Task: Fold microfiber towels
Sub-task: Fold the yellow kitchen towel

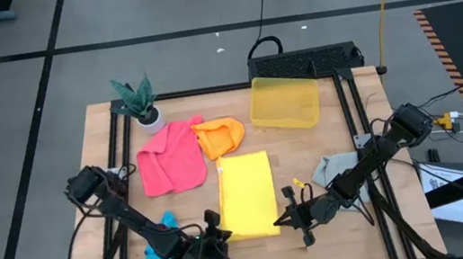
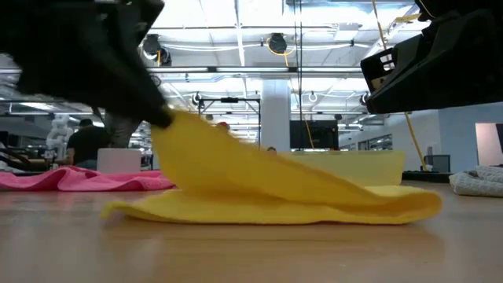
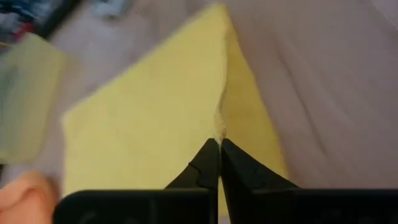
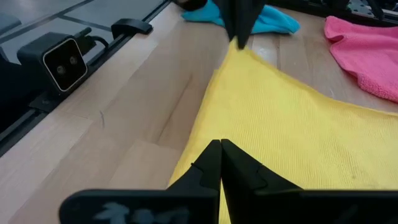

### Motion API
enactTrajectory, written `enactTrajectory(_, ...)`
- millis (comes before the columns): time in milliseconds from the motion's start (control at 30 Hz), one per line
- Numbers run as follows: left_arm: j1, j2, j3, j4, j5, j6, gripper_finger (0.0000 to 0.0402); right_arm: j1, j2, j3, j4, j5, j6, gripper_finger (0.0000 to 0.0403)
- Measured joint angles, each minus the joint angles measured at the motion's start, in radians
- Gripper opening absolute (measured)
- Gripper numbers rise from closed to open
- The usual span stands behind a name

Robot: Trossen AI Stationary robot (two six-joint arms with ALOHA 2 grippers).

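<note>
The yellow towel (image 1: 247,193) lies folded lengthwise in the middle of the table, and its near left corner is raised. My left gripper (image 1: 217,231) is shut on that corner. My right gripper (image 1: 291,218) is shut beside the towel's near right corner, which lies flat on the table (image 2: 420,203). The pink towel (image 1: 170,156) and the orange towel (image 1: 220,136) lie spread at the far left. The blue towel (image 1: 160,253) lies bunched under my left arm. The grey towel (image 1: 335,169) lies crumpled at the right. My left gripper pinches the yellow towel's near left corner (image 3: 219,127) between its two shut fingers, coming from the table's left. The corner is lifted off the table (image 2: 174,122). The cloth slopes down from it to the rest of the towel, which lies on the wood. My right gripper's shut fingertips (image 4: 219,146) stand over the yellow cloth; I cannot tell whether they touch it.
A translucent yellow bin (image 1: 284,101) stands at the far middle and a small potted plant (image 1: 139,102) at the far left corner. A black camera (image 4: 62,59) sits at the table's near edge. Bare wood shows between the yellow towel and the grey one.
</note>
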Motion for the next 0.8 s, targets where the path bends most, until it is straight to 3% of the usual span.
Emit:
enactTrajectory(100,-0.005,0.036,0.000,0.008,0.055,-0.035,0.0005,0.000,0.000,0.000,-0.008,0.000,0.001,0.0000)
enactTrajectory(333,-0.009,0.082,-0.001,-0.032,0.057,-0.053,0.0012,0.000,0.000,0.000,-0.011,0.000,0.013,0.0000)
enactTrajectory(600,-0.036,0.012,0.000,-0.078,-0.084,-0.024,0.0011,-0.008,0.000,0.000,-0.014,0.000,0.027,0.0000)
enactTrajectory(800,-0.061,0.000,0.000,-0.191,-0.055,-0.080,0.0011,-0.009,0.000,0.000,-0.014,-0.001,0.026,0.0000)
